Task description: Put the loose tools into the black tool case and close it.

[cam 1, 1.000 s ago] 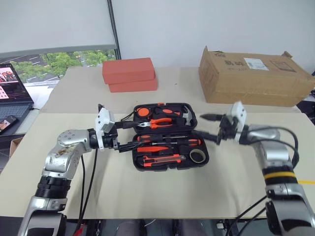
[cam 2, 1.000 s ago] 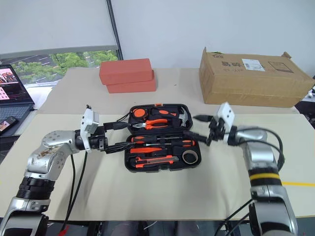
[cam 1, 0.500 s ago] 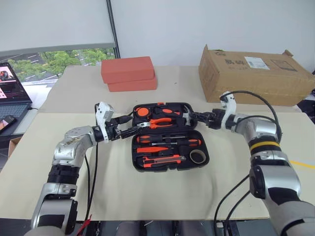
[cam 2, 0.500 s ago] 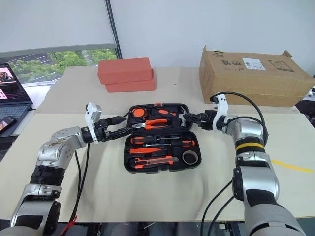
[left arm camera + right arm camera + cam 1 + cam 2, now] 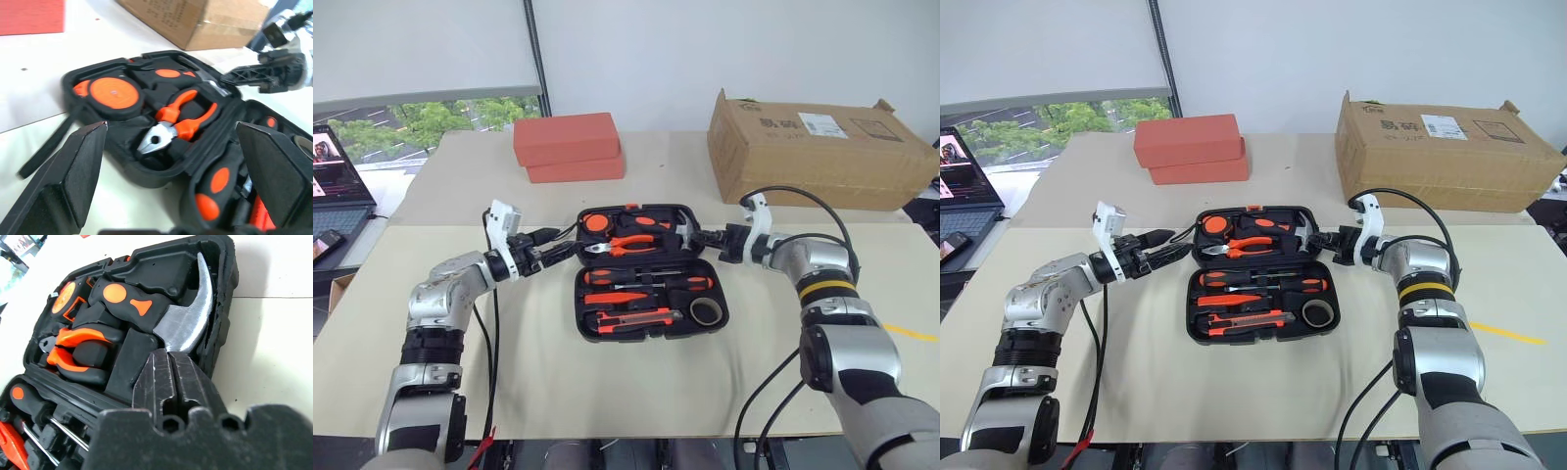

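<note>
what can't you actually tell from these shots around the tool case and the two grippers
- Whether the shut right gripper touches the black tool case: in the right wrist view its own fingers cover the contact spot near the hammer.
- The case's latch: too small to read.
- Whether the open left gripper touches the rim.
</note>
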Robot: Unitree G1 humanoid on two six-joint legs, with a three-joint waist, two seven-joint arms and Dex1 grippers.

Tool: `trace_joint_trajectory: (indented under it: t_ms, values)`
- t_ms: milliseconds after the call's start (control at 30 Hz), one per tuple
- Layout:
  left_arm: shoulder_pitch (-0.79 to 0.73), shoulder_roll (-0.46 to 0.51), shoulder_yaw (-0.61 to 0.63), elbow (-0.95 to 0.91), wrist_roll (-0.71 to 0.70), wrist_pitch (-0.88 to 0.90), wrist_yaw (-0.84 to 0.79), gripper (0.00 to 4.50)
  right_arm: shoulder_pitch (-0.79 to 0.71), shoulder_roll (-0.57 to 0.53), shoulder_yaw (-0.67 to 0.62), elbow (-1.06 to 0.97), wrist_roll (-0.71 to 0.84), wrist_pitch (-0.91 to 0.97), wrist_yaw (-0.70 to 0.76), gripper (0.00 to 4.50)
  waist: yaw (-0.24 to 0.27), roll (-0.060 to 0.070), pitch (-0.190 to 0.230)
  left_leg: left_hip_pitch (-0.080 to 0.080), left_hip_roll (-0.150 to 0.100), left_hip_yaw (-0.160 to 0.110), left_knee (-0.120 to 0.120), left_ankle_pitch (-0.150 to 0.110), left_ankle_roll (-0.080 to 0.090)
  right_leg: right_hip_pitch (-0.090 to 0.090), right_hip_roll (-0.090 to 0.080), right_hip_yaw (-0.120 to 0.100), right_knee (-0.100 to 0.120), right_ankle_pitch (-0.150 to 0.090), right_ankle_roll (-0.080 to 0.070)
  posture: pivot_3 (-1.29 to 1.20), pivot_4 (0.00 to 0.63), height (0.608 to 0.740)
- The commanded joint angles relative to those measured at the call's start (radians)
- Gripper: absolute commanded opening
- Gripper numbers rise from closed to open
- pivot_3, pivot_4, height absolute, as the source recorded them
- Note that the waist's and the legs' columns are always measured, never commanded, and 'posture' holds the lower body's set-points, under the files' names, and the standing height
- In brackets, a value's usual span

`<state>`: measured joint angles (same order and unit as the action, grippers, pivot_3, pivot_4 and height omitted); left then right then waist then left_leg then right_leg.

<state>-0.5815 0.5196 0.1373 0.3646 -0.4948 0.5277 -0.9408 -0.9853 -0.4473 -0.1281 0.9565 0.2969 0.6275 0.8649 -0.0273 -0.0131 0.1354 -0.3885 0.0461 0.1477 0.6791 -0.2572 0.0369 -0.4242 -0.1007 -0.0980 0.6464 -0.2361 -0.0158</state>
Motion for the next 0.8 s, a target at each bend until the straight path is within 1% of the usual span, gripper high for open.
trace_joint_trajectory:
  t_ms: [33, 233, 333, 467, 567, 600, 633, 700, 733, 800]
  values:
    - [-0.036, -0.001, 0.022, 0.015, 0.000, -0.003, 0.017, 4.50, -0.036, 0.007, -0.024, -0.002, 0.008, -0.024, -0.008, 0.06, -0.001, 0.000, 0.000, 0.000, 0.000, 0.000, 0.000, 0.000, 0.000, 0.000, 0.000, 0.000, 0.000, 0.000, 0.000, 0.00, 0.150, 0.712]
    - [-0.096, -0.036, 0.033, 0.102, 0.003, 0.031, 0.102, 4.50, -0.040, 0.006, -0.031, -0.003, 0.009, -0.028, -0.008, 0.06, -0.001, 0.000, 0.000, 0.000, 0.000, 0.000, 0.000, 0.000, 0.000, 0.000, 0.000, 0.000, 0.000, 0.000, 0.000, 0.00, 0.150, 0.712]
    - [-0.147, -0.069, 0.025, 0.182, 0.031, 0.040, 0.169, 4.50, -0.030, 0.003, -0.036, -0.022, 0.013, -0.025, -0.015, 0.06, -0.001, 0.000, 0.000, 0.000, 0.000, 0.000, 0.000, 0.000, 0.000, 0.000, 0.000, -0.001, 0.000, 0.000, 0.000, 0.00, 0.150, 0.712]
    - [-0.195, -0.097, 0.004, 0.250, 0.063, 0.036, 0.192, 4.50, -0.021, 0.003, -0.039, -0.033, 0.015, -0.029, -0.019, 0.06, -0.002, 0.000, 0.000, 0.000, 0.000, 0.000, 0.000, 0.000, 0.000, 0.000, 0.000, -0.001, 0.000, 0.000, 0.000, 0.00, 0.150, 0.712]
    - [-0.246, -0.131, 0.016, 0.331, 0.076, 0.020, 0.222, 4.50, -0.012, -0.001, -0.046, -0.045, 0.017, -0.038, -0.024, 0.06, -0.003, 0.000, 0.000, 0.000, 0.000, 0.000, 0.000, 0.000, 0.000, 0.000, 0.000, -0.001, 0.000, 0.000, 0.000, 0.00, 0.150, 0.712]
    - [-0.262, -0.140, 0.018, 0.364, 0.087, 0.009, 0.239, 4.23, -0.009, -0.005, -0.050, -0.047, 0.015, -0.044, -0.029, 0.02, -0.003, 0.000, 0.000, -0.001, 0.000, 0.000, 0.000, 0.000, 0.000, 0.000, 0.000, -0.001, 0.000, 0.000, 0.000, 0.00, 0.150, 0.712]
    - [-0.275, -0.147, 0.018, 0.392, 0.099, -0.002, 0.256, 4.08, -0.006, -0.007, -0.053, -0.050, 0.014, -0.049, -0.033, 0.00, -0.003, 0.000, 0.000, 0.000, 0.000, 0.000, 0.000, 0.000, 0.000, 0.000, 0.000, -0.001, 0.000, 0.000, 0.000, 0.00, 0.150, 0.712]
    - [-0.295, -0.156, 0.019, 0.436, 0.113, -0.020, 0.272, 3.53, -0.001, -0.011, -0.059, -0.055, 0.013, -0.054, -0.036, 0.00, -0.003, 0.000, 0.000, 0.000, -0.001, 0.000, 0.000, 0.000, 0.000, 0.000, 0.000, -0.001, 0.000, 0.000, 0.000, 0.00, 0.150, 0.712]
    - [-0.302, -0.160, 0.018, 0.452, 0.121, -0.025, 0.275, 3.06, 0.003, -0.014, -0.061, -0.061, 0.013, -0.055, -0.036, 0.00, -0.005, 0.000, 0.000, 0.000, -0.001, 0.000, 0.000, 0.000, 0.000, 0.000, 0.000, -0.001, 0.000, 0.000, 0.000, 0.00, 0.150, 0.712]
    - [-0.314, -0.165, 0.016, 0.477, 0.130, -0.034, 0.277, 2.31, 0.011, -0.020, -0.064, -0.073, 0.012, -0.059, -0.038, 0.00, -0.008, 0.000, 0.000, 0.000, 0.000, 0.000, -0.001, 0.000, 0.000, 0.000, 0.000, -0.001, 0.000, 0.000, 0.000, 0.00, 0.150, 0.712]
